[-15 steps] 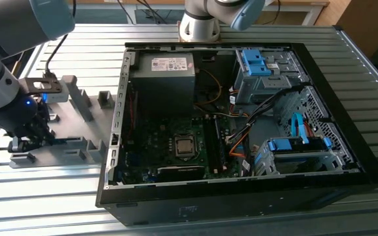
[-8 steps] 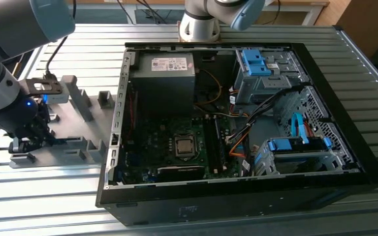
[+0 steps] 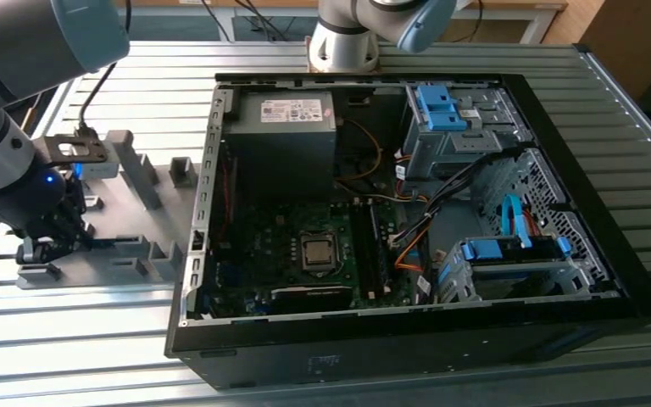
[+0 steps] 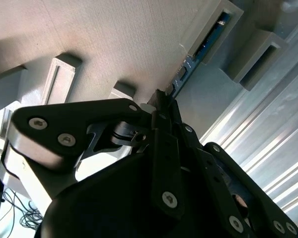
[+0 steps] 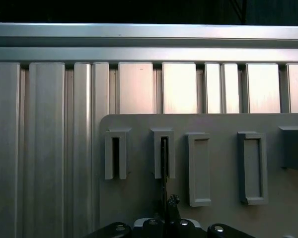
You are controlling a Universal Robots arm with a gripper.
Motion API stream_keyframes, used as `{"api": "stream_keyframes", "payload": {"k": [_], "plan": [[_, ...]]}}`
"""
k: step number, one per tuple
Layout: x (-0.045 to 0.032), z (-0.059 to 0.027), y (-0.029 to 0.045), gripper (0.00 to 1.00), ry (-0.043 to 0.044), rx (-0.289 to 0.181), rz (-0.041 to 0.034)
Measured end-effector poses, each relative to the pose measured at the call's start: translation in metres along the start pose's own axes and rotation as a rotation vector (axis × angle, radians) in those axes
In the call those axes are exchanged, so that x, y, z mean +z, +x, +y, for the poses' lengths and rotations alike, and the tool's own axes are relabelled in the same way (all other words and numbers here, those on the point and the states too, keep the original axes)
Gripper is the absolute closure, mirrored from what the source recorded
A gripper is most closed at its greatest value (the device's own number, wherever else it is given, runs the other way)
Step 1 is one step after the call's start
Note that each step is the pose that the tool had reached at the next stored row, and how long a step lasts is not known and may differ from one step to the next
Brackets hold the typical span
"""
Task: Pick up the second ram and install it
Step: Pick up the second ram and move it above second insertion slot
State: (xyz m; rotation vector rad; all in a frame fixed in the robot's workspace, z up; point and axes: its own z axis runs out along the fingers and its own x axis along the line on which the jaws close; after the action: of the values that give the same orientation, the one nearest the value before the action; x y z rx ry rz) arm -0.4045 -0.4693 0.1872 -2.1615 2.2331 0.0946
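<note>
Pick-up stage, by my reckoning, with nothing carried over to the machine yet. In the exterior view the arm is bent down over the grey holder tray [image 3: 173, 212], which lies on the slatted desk [image 3: 77, 339] at nine o'clock from the open computer case [image 3: 416, 348]. The end effector [image 3: 45, 248] is low at the tray's seven o'clock corner, well apart from the green motherboard [image 3: 292, 229]. In the second wrist view the second ram [image 4: 191, 62] runs as a blue-green strip from a slotted post [image 4: 198, 29] straight into the end effector [image 4: 164, 101], whose black fingers [image 4: 161, 148] look pinched on the stick's near end. In the first wrist view the second ram [image 5: 164, 158] shows edge-on, seated in its post and reaching the end effector [image 5: 170, 210]. So the grip seems made. Lifting the stick out, carrying it to the case and seating it in a slot are all left.
</note>
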Motion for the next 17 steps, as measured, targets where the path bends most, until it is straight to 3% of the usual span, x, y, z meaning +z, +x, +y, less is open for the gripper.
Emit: {"api": "stream_keyframes", "payload": {"k": [17], "plan": [[0.0,0.0,0.0,0.86,-0.0015,-0.025,0.0051]]}}
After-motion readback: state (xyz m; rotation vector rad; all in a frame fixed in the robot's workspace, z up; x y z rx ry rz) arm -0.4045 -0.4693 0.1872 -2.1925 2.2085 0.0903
